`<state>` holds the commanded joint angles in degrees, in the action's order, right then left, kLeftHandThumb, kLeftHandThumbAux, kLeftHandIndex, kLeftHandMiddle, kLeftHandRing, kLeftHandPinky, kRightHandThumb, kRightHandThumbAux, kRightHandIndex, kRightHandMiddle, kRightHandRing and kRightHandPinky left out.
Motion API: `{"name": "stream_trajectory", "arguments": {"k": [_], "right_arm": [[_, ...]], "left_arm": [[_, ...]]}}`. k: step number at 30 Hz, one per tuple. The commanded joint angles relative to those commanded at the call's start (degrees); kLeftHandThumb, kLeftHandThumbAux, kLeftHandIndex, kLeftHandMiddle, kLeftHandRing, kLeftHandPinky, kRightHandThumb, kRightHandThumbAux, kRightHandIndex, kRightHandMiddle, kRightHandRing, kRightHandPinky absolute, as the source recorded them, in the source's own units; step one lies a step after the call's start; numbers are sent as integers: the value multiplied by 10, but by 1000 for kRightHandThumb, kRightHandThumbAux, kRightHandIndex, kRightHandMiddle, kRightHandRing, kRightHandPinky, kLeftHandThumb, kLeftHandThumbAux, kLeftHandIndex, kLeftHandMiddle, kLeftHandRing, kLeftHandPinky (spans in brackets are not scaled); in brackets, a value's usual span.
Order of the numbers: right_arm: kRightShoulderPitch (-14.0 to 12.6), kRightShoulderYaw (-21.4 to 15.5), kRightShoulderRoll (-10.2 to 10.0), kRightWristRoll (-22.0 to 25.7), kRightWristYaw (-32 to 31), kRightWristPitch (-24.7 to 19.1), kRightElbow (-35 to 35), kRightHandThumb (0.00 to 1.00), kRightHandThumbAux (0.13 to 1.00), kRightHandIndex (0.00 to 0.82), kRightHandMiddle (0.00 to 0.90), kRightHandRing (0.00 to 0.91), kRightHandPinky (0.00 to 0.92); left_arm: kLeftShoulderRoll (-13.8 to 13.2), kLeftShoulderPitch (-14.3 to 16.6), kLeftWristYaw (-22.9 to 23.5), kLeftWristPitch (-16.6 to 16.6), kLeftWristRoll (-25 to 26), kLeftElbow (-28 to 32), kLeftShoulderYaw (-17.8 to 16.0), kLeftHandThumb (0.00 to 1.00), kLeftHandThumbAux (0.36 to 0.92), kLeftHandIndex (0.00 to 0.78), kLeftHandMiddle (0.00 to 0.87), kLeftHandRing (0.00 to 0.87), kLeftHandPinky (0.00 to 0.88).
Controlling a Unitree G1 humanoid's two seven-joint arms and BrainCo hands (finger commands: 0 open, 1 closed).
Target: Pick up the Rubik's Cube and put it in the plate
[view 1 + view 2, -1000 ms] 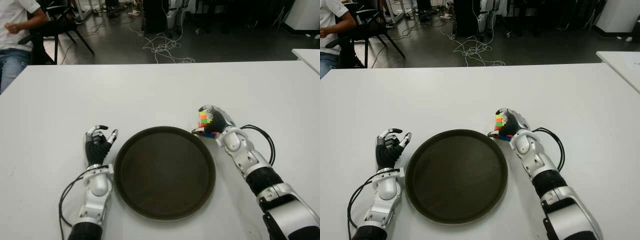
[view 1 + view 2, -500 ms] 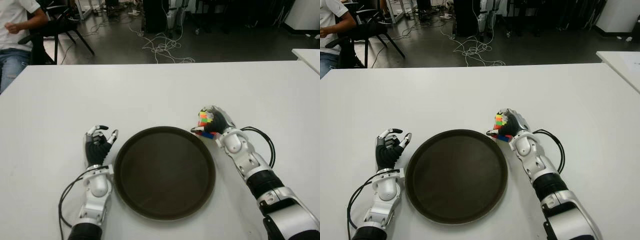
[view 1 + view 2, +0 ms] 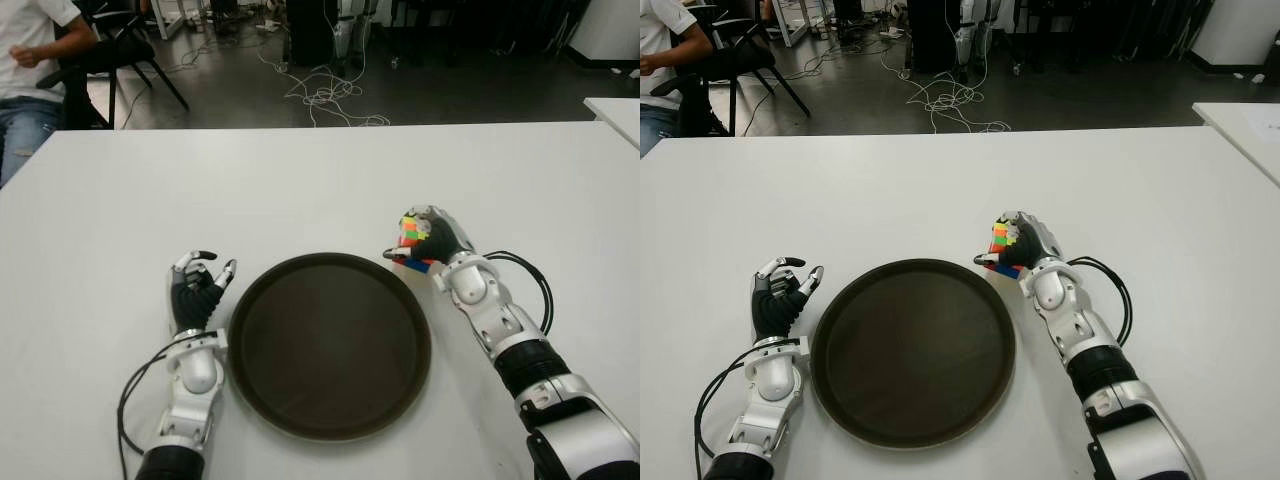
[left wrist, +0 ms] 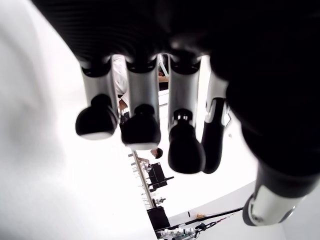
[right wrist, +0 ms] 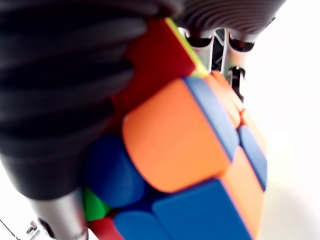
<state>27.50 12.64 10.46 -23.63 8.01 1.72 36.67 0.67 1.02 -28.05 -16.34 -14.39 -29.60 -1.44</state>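
Lifted slightly, right hand [image 3: 440,240] fingers clasp the Rubik's Cube [image 3: 411,238] beside the plate [image 3: 330,345]; left hand [image 3: 196,290] loosely open.

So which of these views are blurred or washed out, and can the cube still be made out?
Eye views: even light, the cube clear in the right hand beside the plate. Right wrist view: cube so close its edges go soft, background blown white. Left wrist view: the left hand a dark silhouette against glare.
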Motion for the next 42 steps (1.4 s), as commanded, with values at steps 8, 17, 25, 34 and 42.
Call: {"name": "stream_trajectory", "arguments": {"k": [8,17,25,34,42], "right_arm": [[-4,-12,-5,9,10,-4,-9,160,814,559,748,775,787],[-1,-55,-4,34,45,5,-70,170,824,628,788,815,805],[-24,-69,-32,30,100,37,-133,242,810,664,804,824,812],[-67,-34,-88,28,131,125,-196,330,794,642,808,830,822],[-75,11,-83,1,108,212,-161,287,788,621,815,840,836]], "left_arm": [[1,-1,1,6,-1,5,0,718,697,445,812,829,828],[-1,-3,3,15,-3,9,1,718,698,444,792,815,821],[-4,1,3,-3,3,-5,-3,718,697,445,805,825,831],[-3,8,3,-18,5,-22,-6,718,697,445,807,825,826],[-1,7,4,-29,8,-22,-4,718,698,444,809,830,830]]}}
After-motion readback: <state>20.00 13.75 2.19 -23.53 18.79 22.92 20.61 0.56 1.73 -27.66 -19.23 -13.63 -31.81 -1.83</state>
